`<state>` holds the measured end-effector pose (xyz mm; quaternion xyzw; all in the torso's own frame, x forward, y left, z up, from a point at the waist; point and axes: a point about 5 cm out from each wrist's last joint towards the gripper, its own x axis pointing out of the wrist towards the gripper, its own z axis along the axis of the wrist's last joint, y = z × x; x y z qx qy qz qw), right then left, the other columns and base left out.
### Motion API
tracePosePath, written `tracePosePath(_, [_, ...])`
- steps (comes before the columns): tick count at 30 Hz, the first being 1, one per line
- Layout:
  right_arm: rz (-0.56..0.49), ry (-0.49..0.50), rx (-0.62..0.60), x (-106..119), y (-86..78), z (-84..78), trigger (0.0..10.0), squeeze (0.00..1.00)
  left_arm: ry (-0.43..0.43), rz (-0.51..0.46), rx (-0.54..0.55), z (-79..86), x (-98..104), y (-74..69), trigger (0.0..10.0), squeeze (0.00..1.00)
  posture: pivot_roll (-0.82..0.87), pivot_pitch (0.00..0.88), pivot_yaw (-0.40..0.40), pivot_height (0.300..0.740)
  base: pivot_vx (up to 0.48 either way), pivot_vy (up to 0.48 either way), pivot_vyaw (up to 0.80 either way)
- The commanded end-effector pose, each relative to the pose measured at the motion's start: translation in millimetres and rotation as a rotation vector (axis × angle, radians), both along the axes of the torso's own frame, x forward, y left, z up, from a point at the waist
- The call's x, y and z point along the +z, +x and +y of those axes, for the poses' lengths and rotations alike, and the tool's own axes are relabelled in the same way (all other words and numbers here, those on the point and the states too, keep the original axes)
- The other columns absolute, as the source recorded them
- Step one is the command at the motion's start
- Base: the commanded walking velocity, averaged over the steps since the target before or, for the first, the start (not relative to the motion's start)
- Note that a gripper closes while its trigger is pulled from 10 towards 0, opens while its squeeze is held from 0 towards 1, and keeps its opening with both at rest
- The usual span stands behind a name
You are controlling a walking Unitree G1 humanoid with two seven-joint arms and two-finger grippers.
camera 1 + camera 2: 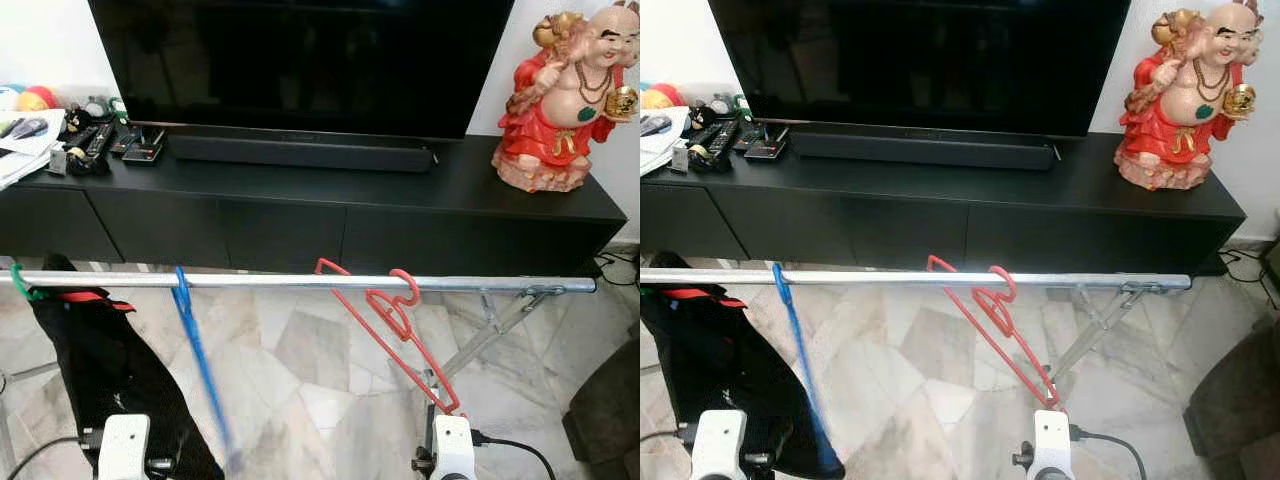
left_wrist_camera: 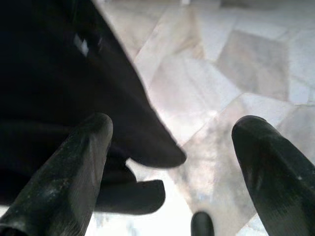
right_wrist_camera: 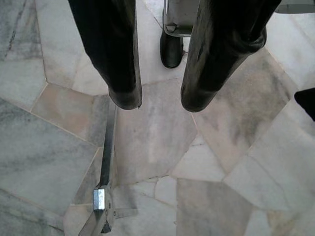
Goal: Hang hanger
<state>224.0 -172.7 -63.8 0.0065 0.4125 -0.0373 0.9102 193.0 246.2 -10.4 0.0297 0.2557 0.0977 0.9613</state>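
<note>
1. The red hanger [image 1: 395, 322] hangs by its hook on the silver rail [image 1: 300, 282], tilted
2. The right gripper [image 3: 157, 101] has its fingers apart over the marble floor [image 3: 44, 162], holding nothing
3. The left gripper [image 2: 172, 162] is spread apart beside the black garment [image 2: 54, 98]

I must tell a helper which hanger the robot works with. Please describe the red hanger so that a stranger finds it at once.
In front of the black TV cabinet a silver rail crosses the room. The red hanger is hooked near its middle and slants down toward the right arm. Its neighbours are a blue hanger and a black garment further left.
</note>
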Motion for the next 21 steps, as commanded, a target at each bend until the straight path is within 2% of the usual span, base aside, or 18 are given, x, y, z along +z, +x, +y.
tracePosePath(1, [0.012,0.004,-0.011,-2,-3.0,-0.6,10.0,0.00,0.001,0.049,0.042,3.7,-11,-8.1,10.0,0.00,-0.02,0.098,-0.014,0.740,0.000,0.000,0.00])
tracePosePath(5, [0.015,0.006,-0.010,-2,-3.2,0.2,10.0,0.00,-0.037,0.168,0.070,2.2,-36,-21.6,10.0,0.00,-0.02,0.100,-0.014,0.740,0.000,0.000,0.00])
tracePosePath(7, [0.015,0.006,-0.010,-2,-3.7,-0.1,10.0,0.00,-0.065,0.242,0.041,-3.4,-53,-31.6,10.0,0.00,-0.02,0.100,-0.017,0.740,0.000,0.000,0.00])
tracePosePath(9, [0.016,0.006,-0.011,-3,-4.2,-0.4,10.0,0.00,-0.074,0.281,0.021,-6.2,-59,-36.8,10.0,0.00,-0.02,0.100,-0.018,0.740,0.000,0.000,0.00])
tracePosePath(12, [0.015,0.005,-0.013,-3,-4.9,-1.1,10.0,0.00,-0.061,0.356,-0.026,-9.3,-68,-45.6,10.0,0.00,-0.02,0.099,-0.017,0.740,0.000,0.000,0.00])
tracePosePath(13, [0.015,0.004,-0.019,-4,-6.8,-3.3,10.0,0.00,-0.008,0.413,-0.085,-10.8,-73,-51.0,10.0,0.00,-0.03,0.097,-0.017,0.740,0.000,0.000,0.00])
tracePosePath(16, [0.019,0.002,-0.025,-7,-13.8,-7.8,10.0,0.00,0.021,0.456,-0.109,-10.3,-77,-54.6,10.0,0.00,-0.03,0.096,-0.017,0.740,0.000,0.000,0.00])
tracePosePath(21, [0.037,0.004,-0.027,-14,-27.7,-3.6,10.0,0.00,0.032,0.454,-0.102,-10.1,-76,-48.5,10.0,0.00,-0.03,0.094,-0.016,0.740,0.000,0.000,0.00])
